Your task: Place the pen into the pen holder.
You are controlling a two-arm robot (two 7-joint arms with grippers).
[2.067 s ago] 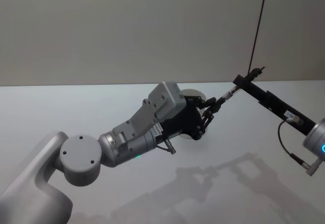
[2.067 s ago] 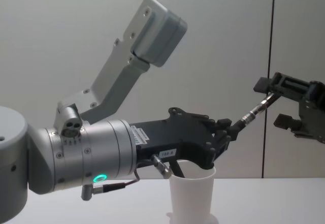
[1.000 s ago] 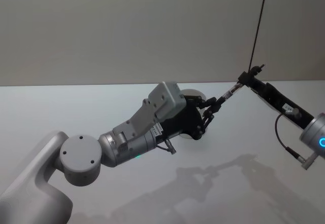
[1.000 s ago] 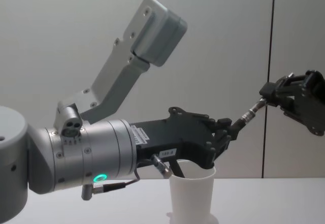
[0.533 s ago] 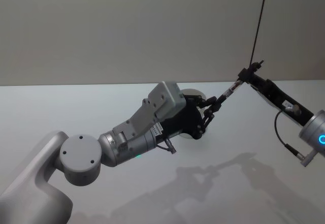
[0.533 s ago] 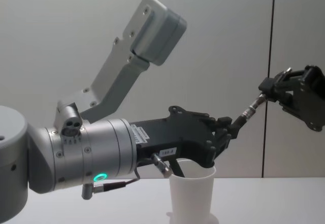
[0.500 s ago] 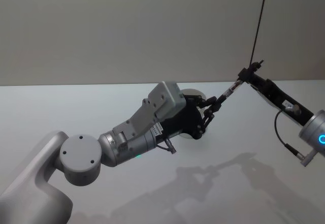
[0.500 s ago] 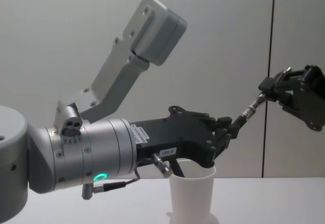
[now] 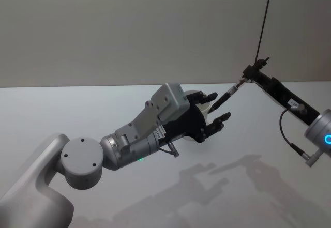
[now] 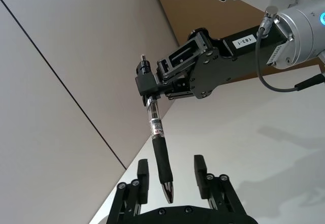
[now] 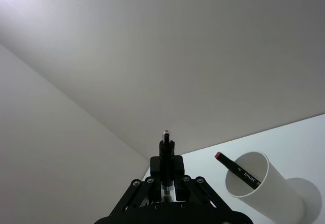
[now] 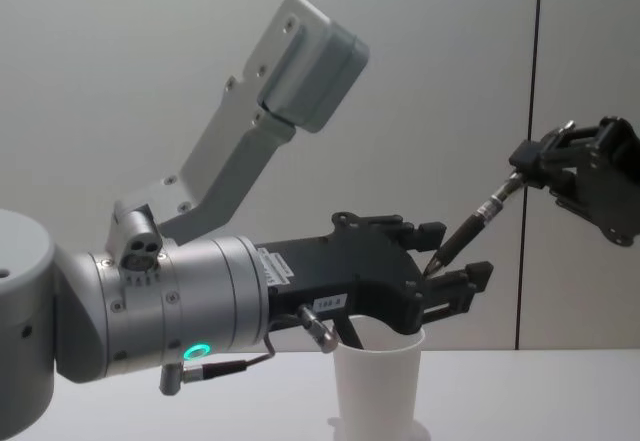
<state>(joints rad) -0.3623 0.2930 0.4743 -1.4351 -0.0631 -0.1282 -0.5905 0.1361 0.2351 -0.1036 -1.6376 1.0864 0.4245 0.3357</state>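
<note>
The pen (image 12: 468,231) is black with a silver upper part and hangs slanted in the air above the pen holder (image 12: 378,386), a white paper cup on the table. My right gripper (image 12: 535,169) is shut on the pen's top end (image 10: 148,89). My left gripper (image 12: 452,255) is open. Its fingers (image 10: 199,174) stand on either side of the pen's tip (image 10: 167,191) without touching it. In the head view the pen (image 9: 226,95) runs from the right gripper (image 9: 251,73) down toward the left gripper (image 9: 217,109). The pen holder (image 11: 260,186) also appears in the right wrist view.
A black marker with a red end (image 11: 235,169) leans inside the cup. The left arm's grey wrist housing (image 12: 300,56) rises over the cup in the chest view. The white table (image 9: 269,150) stretches bare around the arms, with a plain wall behind.
My left gripper has opened and let go of the pen's lower end. The right gripper keeps hold of the top end and has shifted slightly up and back.
</note>
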